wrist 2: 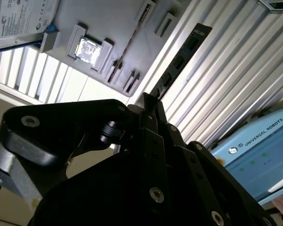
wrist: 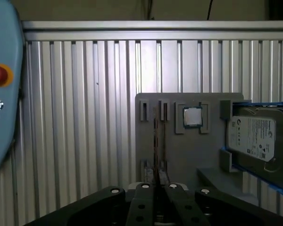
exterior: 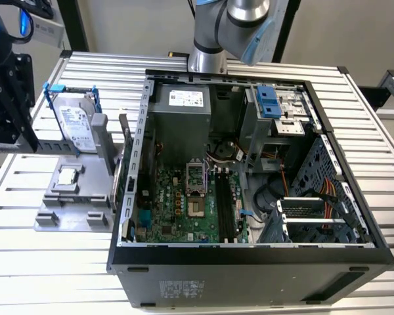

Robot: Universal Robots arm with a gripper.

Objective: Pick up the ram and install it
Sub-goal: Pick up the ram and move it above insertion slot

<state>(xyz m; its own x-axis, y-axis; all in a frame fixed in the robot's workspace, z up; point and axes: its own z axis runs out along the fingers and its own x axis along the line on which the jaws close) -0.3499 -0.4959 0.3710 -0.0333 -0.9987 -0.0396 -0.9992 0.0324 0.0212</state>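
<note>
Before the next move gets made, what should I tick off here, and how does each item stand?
1. Ram held in the gripper: ok.
2. Ram clear of the grey fixture: ok, it seems.
3. Computer case open on top: ok.
4. Long black motherboard slots empty: ok, they look bare.
5. Slot end latches open: cannot tell.

The arm (exterior: pixel 230 26) holds its tool (wrist 2: pixel 150 100) at the exterior view's left edge, fingers closed on a RAM stick.
</note>
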